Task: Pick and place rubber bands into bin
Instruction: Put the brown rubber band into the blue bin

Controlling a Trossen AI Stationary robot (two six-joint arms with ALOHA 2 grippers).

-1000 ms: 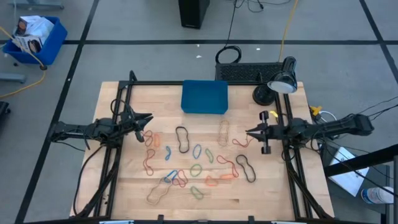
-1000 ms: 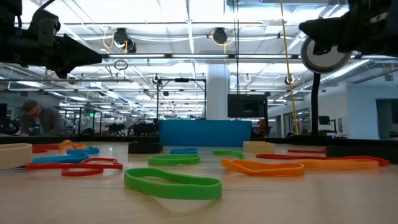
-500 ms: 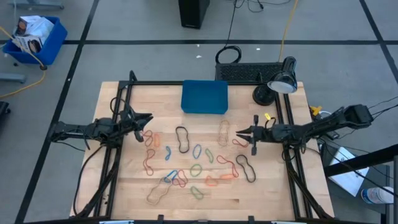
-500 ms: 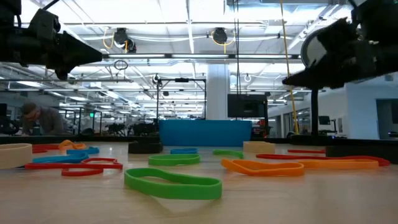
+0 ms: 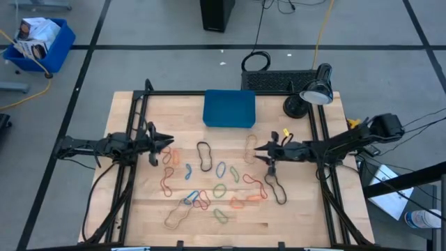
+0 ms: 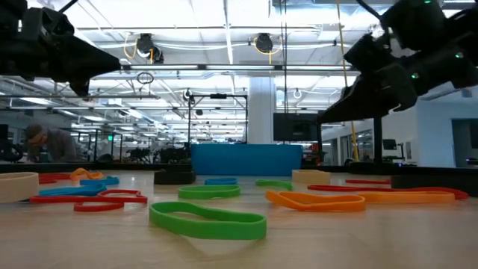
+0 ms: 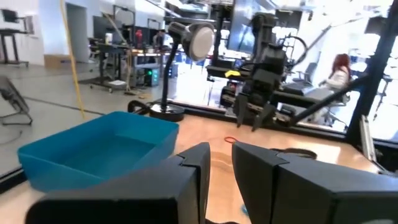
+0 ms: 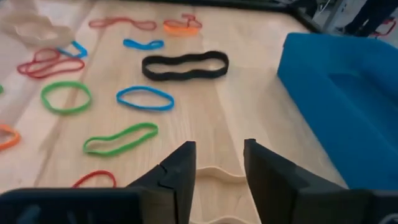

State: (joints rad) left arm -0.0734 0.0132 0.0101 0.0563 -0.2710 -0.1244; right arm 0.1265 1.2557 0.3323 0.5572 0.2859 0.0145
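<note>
Right gripper (image 5: 259, 151), jaws parted and empty, hovers above thin coloured rubber bands (image 5: 220, 189) scattered on the wooden table (image 5: 293, 209). Shallow blue plastic bin (image 5: 229, 109) empty. Left gripper (image 5: 164, 141) empty, narrow gap. Risk: pinching overlapped loops, dragging neighbours.

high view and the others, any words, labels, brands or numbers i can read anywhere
None can be read.
White items in the floor bin: print too small to read.
Bin, rubber bands, table, lamp: no markings visible.
Room screens in the low view: too blurred.
</note>
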